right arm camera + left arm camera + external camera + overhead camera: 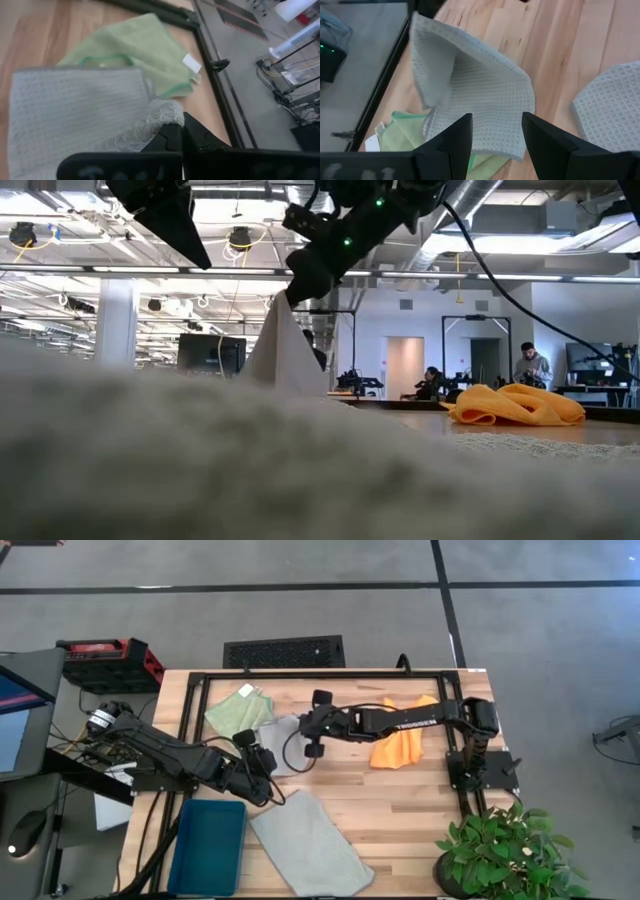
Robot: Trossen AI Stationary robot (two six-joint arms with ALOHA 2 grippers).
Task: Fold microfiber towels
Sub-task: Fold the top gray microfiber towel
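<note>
The right gripper (312, 730) reached across the middle of the table (420, 810), its jaws closed on a corner of a grey towel (282, 730). In the right wrist view that corner (150, 122) bunched between the dark fingers (175, 140), and the low view showed the cloth (285, 355) pulled up into a peak under the gripper (305, 280). The rest of the grey towel lay on the wood, touching the green towel (238, 710), which sat near the table's far left corner with its white tag (191, 63) by the black frame (220, 95). The left gripper (262, 780) hovered just beside the lifted towel, its jaws part open and holding nothing; its fingers (455, 140) framed the raised fold in the left wrist view. A second grey towel (310, 845) lay flat at the near edge, next to the teal bin (208, 840). The orange towel (400, 740) lay crumpled under the right arm, well apart from the others.
</note>
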